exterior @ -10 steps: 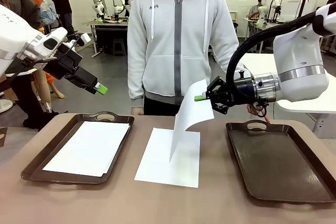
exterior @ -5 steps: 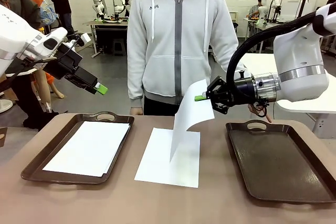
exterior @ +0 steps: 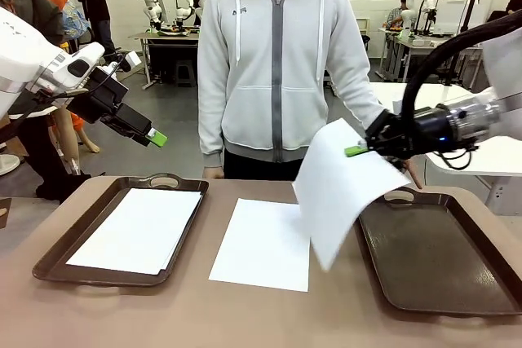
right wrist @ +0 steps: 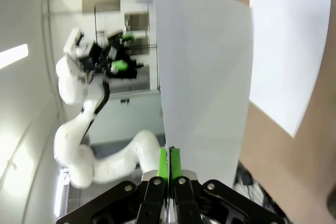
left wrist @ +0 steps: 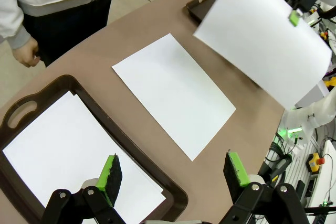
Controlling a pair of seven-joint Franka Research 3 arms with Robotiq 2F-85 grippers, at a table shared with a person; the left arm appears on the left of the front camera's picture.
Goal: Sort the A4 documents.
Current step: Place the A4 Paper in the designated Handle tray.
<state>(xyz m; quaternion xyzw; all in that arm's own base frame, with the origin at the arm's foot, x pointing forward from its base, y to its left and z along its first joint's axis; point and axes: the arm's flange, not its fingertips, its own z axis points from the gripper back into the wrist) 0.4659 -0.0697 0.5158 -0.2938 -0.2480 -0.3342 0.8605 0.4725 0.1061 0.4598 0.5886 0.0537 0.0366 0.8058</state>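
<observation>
Right gripper was shut tight, green pads pinching the upper edge of one A4 document. That sheet hung in the air, tilted and slightly bowed, its lower part over the left rim of the right tray (dark brown, handled, by the table's right edge). Second A4 document lay flat at the middle of the table, between the two trays, touching neither. Left tray, near the table's left edge, carried white sheets, stacked a little askew inside its rim. Left gripper hovered well above that tray, jaws spread wide, holding nothing. Person stood at the table's far edge, one hand by the right tray's far handle.
</observation>
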